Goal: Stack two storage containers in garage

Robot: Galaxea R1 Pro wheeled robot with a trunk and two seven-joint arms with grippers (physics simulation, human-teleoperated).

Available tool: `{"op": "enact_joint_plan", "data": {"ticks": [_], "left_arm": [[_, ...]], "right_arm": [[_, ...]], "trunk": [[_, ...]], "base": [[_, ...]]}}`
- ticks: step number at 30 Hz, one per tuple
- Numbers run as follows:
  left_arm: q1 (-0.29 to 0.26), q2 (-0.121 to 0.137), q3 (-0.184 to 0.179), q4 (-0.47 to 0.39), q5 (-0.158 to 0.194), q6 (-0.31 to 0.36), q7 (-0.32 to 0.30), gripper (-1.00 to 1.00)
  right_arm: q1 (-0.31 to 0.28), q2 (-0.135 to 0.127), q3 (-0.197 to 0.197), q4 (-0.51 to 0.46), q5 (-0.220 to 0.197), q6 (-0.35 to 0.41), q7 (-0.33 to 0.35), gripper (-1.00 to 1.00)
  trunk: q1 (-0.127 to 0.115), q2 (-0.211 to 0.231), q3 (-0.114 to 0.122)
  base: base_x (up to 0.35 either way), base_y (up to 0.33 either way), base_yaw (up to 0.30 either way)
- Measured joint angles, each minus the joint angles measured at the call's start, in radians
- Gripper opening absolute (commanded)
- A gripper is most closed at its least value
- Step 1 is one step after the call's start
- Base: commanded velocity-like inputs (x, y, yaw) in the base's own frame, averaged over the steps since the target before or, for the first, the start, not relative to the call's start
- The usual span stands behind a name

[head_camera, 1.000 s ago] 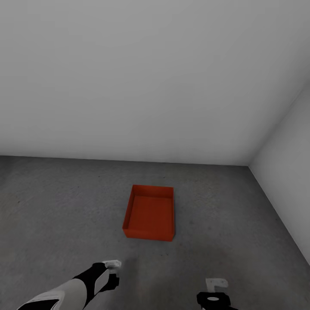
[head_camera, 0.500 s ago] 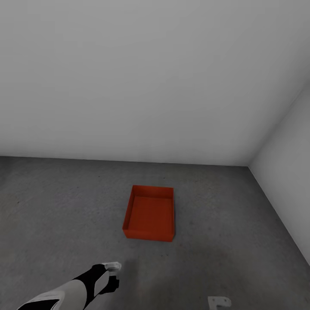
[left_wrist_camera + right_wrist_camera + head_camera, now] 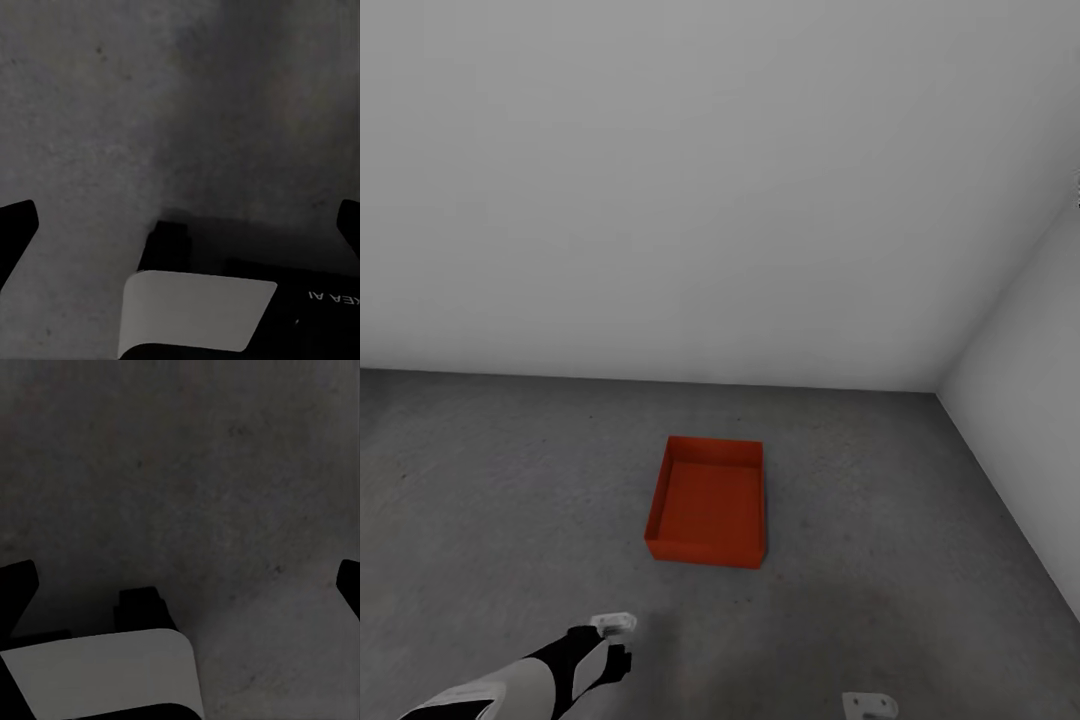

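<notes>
One orange-red bin (image 3: pixel 707 501) sits open side up on the grey concrete floor (image 3: pixel 480 480) at the centre of the head frame, a little way out from the pale back wall (image 3: pixel 690 200) and well clear of the side wall (image 3: pixel 1025 420) at the right. It is empty, and nothing is stacked on it.

At the lower left of the frame the left end effector (image 3: pixel 610 645) hangs low over the floor, short of the bin. Its wrist camera shows the two dark fingertips (image 3: pixel 16 225) at opposite edges of the picture with bare concrete between, so it is spread wide and holds nothing. The right end effector (image 3: pixel 180 585) looks the same, fingers wide apart over bare floor.

By my reading, half the job is done and the second bin has yet to be fetched. The risk now is the base or an arm clipping this bin while turning away, shoving it off its spot or toward the wall, which would make the later stacking awkward.
</notes>
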Motion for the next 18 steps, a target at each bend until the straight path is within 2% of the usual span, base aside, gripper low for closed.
{"op": "enact_joint_plan", "data": {"ticks": [18], "left_arm": [[0.004, 0.003, 0.001, 0.005, 0.002, -0.017, -0.009, 1.00]], "right_arm": [[0.002, -0.001, 0.000, 0.000, 0.000, -0.001, 0.001, 1.00]], "trunk": [[0.000, 0.000, 0.026]], "base": [[0.000, 0.000, -0.033]]}}
